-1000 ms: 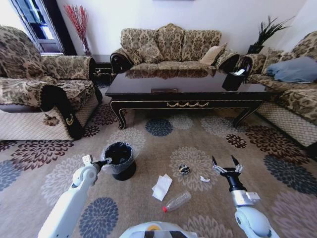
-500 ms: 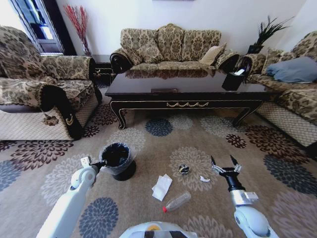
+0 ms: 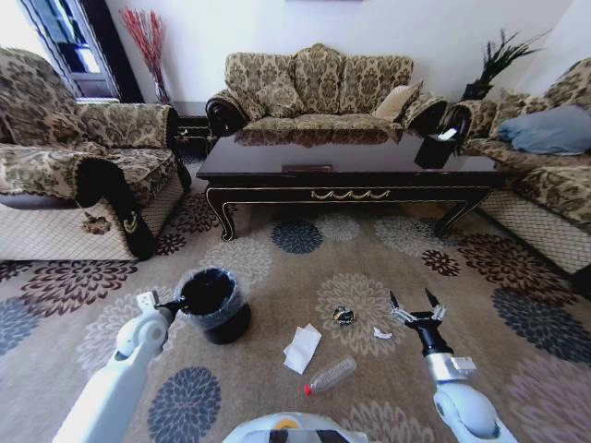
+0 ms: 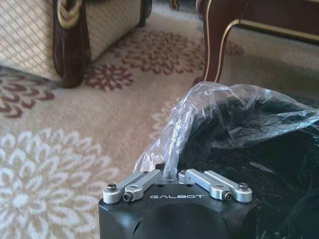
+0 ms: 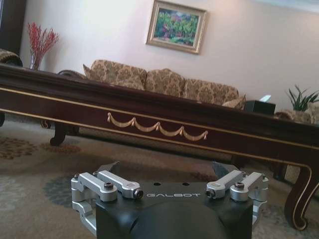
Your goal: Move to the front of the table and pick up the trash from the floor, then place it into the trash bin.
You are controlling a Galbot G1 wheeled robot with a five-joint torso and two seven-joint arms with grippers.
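— What's on your left side?

— My left gripper (image 3: 172, 304) sits at the lower left of the head view, against the near rim of the trash bin (image 3: 211, 305). In the left wrist view its fingers (image 4: 144, 179) are pinched together on a fold of the bin's clear plastic liner (image 4: 199, 114). The bin stands on the carpet (image 3: 277, 258), left of centre.

— And the litter?

— All on the floor in the lower middle. A crumpled white paper (image 3: 302, 348) lies just right of the bin, a clear bottle (image 3: 331, 375) with a red cap just below and right of it. A dark wrapper (image 3: 343, 316) lies above the bottle on a pale flower medallion, and a tiny white scrap (image 3: 381, 333) just right of that.

— Right side?

— My right gripper (image 3: 412, 304) is at the lower right, beside the scrap, its fingers spread wide and holding nothing.

— The table?

— The coffee table (image 3: 351, 180) runs across the middle, above the litter. The right wrist view shows its gold-trimmed apron (image 5: 157, 127) close ahead.
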